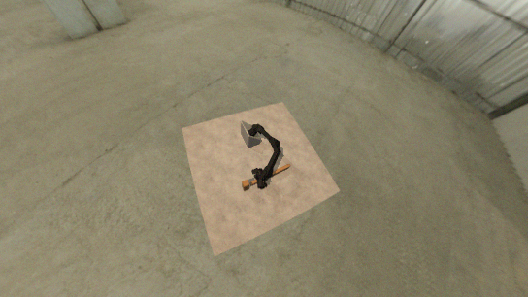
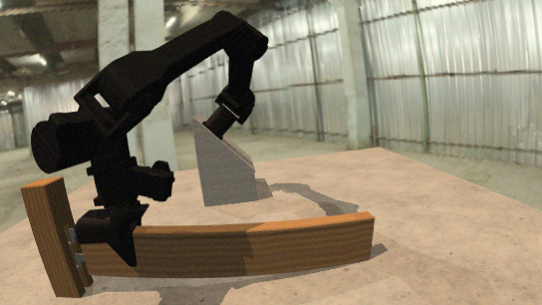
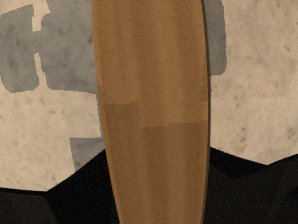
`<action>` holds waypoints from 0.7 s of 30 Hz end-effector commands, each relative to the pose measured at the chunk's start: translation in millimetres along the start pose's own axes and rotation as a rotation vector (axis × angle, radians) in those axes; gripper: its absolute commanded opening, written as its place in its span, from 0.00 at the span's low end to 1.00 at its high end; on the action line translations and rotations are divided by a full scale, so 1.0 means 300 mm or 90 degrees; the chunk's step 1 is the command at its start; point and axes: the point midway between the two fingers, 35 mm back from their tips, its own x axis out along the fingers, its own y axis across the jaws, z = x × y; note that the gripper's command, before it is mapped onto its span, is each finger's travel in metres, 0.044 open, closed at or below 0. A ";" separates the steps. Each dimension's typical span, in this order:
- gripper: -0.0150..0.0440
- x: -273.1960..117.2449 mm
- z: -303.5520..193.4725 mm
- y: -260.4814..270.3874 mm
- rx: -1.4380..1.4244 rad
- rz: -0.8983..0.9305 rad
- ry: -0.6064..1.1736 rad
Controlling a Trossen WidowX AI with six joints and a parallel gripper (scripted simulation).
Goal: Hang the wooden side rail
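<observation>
The wooden side rail (image 1: 282, 169) (image 2: 299, 244) (image 3: 155, 75) stands on edge, its far end low at the table, pointing away from the headboard post (image 1: 246, 184) (image 2: 50, 234). The post stands upright at the left in the exterior view. My gripper (image 1: 262, 181) (image 2: 129, 244) (image 3: 147, 147) is shut on the rail near its post end, with a finger on each side. Two steel hooks (image 2: 74, 235) (image 2: 80, 259) show in the narrow gap between rail and post, at the slot side. The pins are hidden, and I cannot tell whether the hooks sit on them.
The grey wedge-shaped base (image 1: 249, 138) (image 2: 226, 176) of the arm stands behind the rail on the pinkish table top (image 1: 228, 233) (image 2: 448, 224). The arm arches from it over to the post end of the rail.
</observation>
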 end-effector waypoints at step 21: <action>0.25 -0.023 -0.023 -0.003 0.002 -0.006 0.004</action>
